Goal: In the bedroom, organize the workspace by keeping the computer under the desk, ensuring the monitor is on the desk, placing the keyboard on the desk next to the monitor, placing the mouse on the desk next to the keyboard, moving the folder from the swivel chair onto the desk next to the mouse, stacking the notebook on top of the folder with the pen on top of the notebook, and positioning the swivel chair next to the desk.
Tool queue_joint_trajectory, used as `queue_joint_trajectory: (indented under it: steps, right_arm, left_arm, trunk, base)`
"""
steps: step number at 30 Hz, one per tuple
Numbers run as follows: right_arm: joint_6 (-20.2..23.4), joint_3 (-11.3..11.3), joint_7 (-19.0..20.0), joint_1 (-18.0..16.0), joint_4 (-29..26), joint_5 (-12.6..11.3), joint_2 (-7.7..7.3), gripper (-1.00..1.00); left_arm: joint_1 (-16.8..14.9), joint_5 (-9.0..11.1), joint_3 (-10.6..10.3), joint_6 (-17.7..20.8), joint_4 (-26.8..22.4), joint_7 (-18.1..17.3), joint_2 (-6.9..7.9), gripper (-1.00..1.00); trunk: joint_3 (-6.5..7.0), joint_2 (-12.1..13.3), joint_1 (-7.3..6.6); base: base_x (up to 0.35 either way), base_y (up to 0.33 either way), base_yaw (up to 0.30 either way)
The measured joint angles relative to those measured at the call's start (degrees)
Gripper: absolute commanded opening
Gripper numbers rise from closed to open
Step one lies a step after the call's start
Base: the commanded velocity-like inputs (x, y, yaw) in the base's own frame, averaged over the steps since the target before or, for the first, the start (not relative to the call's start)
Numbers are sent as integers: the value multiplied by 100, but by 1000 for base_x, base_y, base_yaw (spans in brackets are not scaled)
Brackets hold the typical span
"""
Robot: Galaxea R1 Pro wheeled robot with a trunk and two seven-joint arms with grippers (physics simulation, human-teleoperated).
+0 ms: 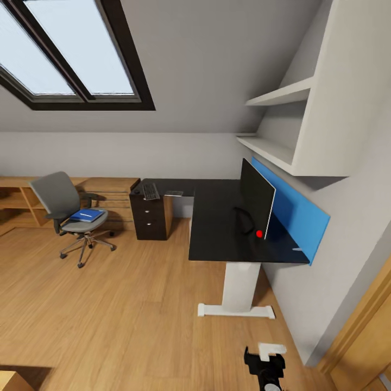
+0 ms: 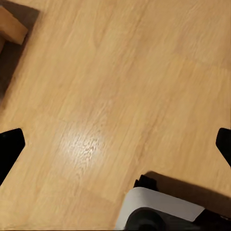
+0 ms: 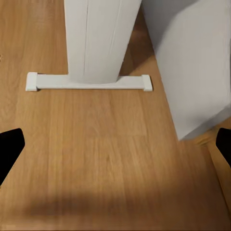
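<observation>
Glossy black, that's the L-shaped worktop of the desk (image 1: pixel 217 217), sitting on a smooth white pedestal leg (image 1: pixel 239 285) with a flat foot bar, and a dark drawer unit (image 1: pixel 147 214) tucked under its far end. On top, the monitor (image 1: pixel 256 202) stands thin and wide, black face, on a black stand, close beside a bright blue wall panel (image 1: pixel 296 214). At the far corner lies the slim dark keyboard (image 1: pixel 150 191), with a thin grey notebook (image 1: pixel 175 193) flat just beside it. Off to the left, well apart from the desk, the grey padded swivel chair (image 1: pixel 68 209) sits on its chrome star base, and the flat blue folder (image 1: pixel 87 215) rests on the seat. Warm wood-grain floor (image 2: pixel 110 96) runs everywhere, with a soft sheen under the left arm. The left gripper (image 2: pixel 115 144) has its jaws spread wide over bare planks. The right gripper (image 3: pixel 115 144) also stands wide, holding nothing, looking at the pedestal foot (image 3: pixel 89 83) and the grey wall (image 3: pixel 192 57).
</observation>
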Motion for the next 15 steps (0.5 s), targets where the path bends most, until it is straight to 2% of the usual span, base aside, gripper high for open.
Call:
queue_joint_trajectory:
  steps: [3, 6, 12, 15]
  right_arm:
    - [-235, 2, -3, 87, 14, -5, -1, 100]
    - [-289, 3, -4, 131, 17, -6, -1, 100]
    - [-320, 4, 2, 184, 20, -6, 0, 100]
    - [-327, 4, 50, 197, 23, -7, 4, 100]
  left_arm:
    - [-1, -8, -87, -749, 627, -155, -235, 100]
    - [-1, 1, -107, -1029, 787, -213, -329, 100]
    - [-4, 9, -117, -1197, 886, -245, -381, 100]
    - [-2, 10, -129, -1231, 954, -249, -394, 100]
  trunk:
    - [1, 0, 0]
    - [1, 0, 0]
    - [1, 0, 0]
    - [1, 0, 0]
  base:
    - [0, 0, 0]
    - [0, 0, 0]
    - [0, 0, 0]
    - [78, 133, 0]
